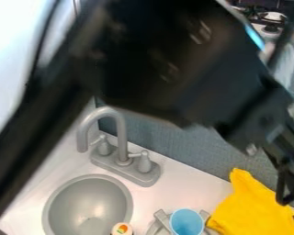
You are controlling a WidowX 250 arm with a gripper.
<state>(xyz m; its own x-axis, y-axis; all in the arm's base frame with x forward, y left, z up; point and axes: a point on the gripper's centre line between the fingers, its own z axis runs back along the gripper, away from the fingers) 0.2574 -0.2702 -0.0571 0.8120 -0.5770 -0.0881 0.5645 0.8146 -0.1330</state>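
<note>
Gray panel (174, 143) (faintly textured) behind the white counter (181, 183)

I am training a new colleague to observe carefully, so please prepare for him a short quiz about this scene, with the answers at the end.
1. Multiple choice: which colour is the cup?
a) red
b) blue
c) green
2. True or false: the grey faucet has one handle on each side.
3. Short answer: in the camera view, which soft thing lies to the right of the cup?

Key: 1. b; 2. true; 3. the yellow cloth
</note>
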